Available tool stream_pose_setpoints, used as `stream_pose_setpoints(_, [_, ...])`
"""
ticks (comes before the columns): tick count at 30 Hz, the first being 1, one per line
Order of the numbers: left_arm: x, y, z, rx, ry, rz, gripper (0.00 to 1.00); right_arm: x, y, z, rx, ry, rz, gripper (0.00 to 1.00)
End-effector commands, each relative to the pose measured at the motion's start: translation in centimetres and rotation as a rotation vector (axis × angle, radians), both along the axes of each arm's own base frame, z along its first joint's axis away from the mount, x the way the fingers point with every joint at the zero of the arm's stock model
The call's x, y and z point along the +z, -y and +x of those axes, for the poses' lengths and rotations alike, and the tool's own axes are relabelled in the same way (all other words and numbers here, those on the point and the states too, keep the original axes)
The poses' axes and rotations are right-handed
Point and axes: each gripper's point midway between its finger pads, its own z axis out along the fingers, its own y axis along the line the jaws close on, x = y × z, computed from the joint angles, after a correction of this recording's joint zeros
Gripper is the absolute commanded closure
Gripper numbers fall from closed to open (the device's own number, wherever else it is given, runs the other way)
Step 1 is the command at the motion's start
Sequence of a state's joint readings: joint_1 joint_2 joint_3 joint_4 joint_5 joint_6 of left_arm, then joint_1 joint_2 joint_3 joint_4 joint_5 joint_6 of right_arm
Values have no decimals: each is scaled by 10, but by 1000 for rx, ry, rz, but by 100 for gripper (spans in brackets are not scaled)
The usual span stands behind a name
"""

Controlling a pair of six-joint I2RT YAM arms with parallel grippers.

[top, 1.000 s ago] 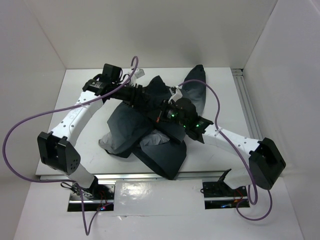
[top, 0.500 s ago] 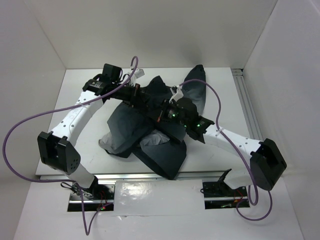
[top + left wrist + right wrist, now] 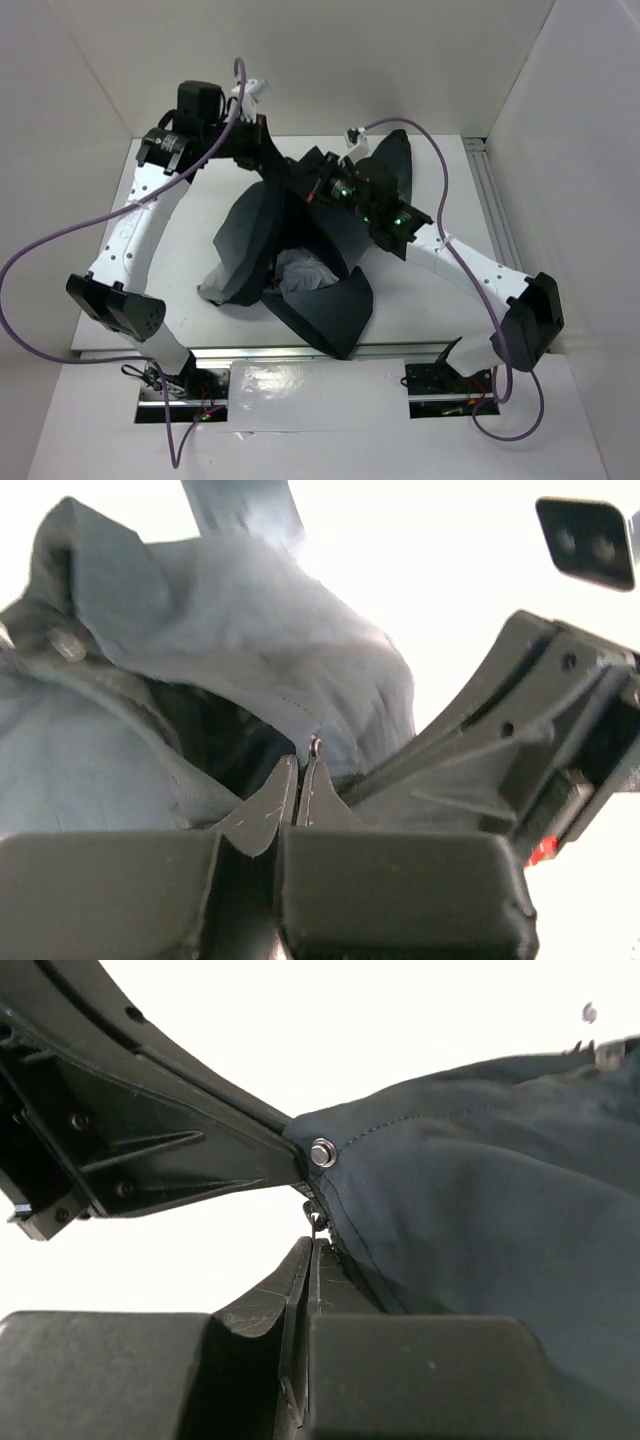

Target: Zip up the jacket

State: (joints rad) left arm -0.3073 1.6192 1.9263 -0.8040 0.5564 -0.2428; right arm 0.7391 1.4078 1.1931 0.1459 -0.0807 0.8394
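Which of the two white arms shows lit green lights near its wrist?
The right arm, reaching from the right over the dark charcoal fabric jacket; the left arm shows none.

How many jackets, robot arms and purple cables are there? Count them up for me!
1 jacket
2 arms: left, right
2 purple cables: left, right
Total: 5
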Motion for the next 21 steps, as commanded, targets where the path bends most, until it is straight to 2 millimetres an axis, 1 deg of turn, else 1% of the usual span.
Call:
stream_pose_setpoints(1, [46, -16, 31, 146, 120, -13, 100, 21, -11, 8, 6, 13, -3, 100])
stream_pose_setpoints(2, [51, -17, 35, 163, 129, -17, 100, 32, -12, 10, 6, 25, 8, 100])
stream_pose_setpoints(3, [52, -18, 38, 173, 130, -13, 100, 30, -14, 10, 15, 17, 1, 100])
stream_pose_setpoints(4, [58, -23, 40, 192, 146, -13, 100, 30, -14, 12, 6, 17, 1, 100])
stream_pose_setpoints(5, [63, -23, 40, 192, 159, -18, 100, 30, -14, 12, 6, 17, 1, 100])
stream_pose_setpoints(6, [62, -25, 45, 209, 162, -10, 100, 21, -16, 9, 6, 4, -12, 100])
stream_pose_setpoints(7, [57, -30, 48, 227, 151, 0, 100, 0, -15, 8, 6, -35, -34, 100])
stream_pose_setpoints(8, [51, -31, 50, 239, 140, 11, 100, -2, -12, 6, 6, -33, -32, 100])
stream_pose_setpoints(9, [42, -32, 52, 247, 122, 24, 100, -10, -11, 3, 4, -52, -29, 100])
stream_pose_setpoints(10, [43, -34, 53, 255, 136, 22, 100, -13, -10, 2, 3, -55, -18, 100])
stream_pose_setpoints(11, [31, -35, 53, 264, 115, 37, 100, -15, -8, -3, 10, -68, 2, 100])
stream_pose_setpoints(12, [22, -35, 55, 267, 96, 36, 100, -36, -6, -8, 17, -104, -8, 100])
stream_pose_setpoints(13, [21, -35, 54, 268, 99, 35, 100, -32, -9, -15, 38, -93, 19, 100])
stream_pose_setpoints(15, [11, -34, 57, 272, 91, 30, 100, -40, -12, -25, 58, -103, 9, 100])
stream_pose_setpoints(16, [8, -35, 60, 288, 85, 30, 100, -40, -18, -32, 77, -103, 8, 100])
stream_pose_setpoints(18, [5, -39, 67, 323, 93, 47, 100, -46, -14, -39, 76, -109, 1, 100])
stream_pose_setpoints(19, [-1, -41, 72, 338, 85, 60, 100, -50, -15, -46, 87, -118, -8, 100])
stream_pose_setpoints(20, [-1, -47, 74, 356, 86, 65, 100, -56, -12, -49, 87, -131, -21, 100])
stream_pose_setpoints(21, [7, -53, 82, 381, 111, 59, 100, -63, -10, -55, 86, -138, -31, 100])
